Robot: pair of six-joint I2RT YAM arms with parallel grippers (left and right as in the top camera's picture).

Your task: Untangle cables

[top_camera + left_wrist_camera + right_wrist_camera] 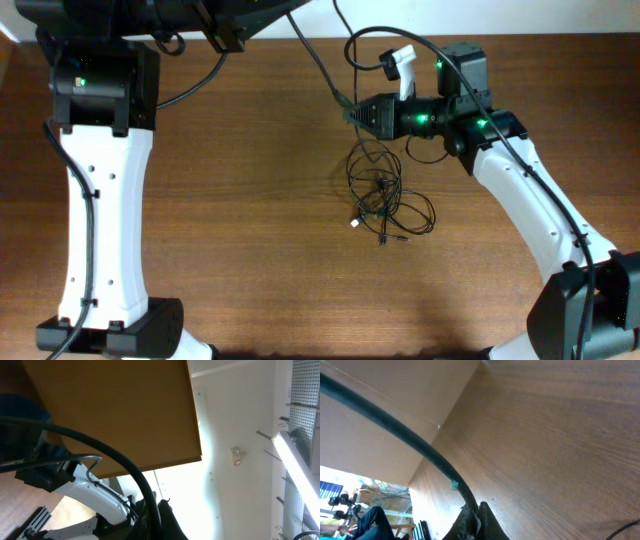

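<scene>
Tangled cables (386, 198) heaped right of centre on table (250, 230). Right gripper (472, 517) clenched on one black strand (405, 437), lower frame; left gripper (156, 519) likewise clamped on a black cord (120, 460).

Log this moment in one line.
left end effector: shut on cable | right end effector: shut on cable | other cables: tangled on table
</scene>
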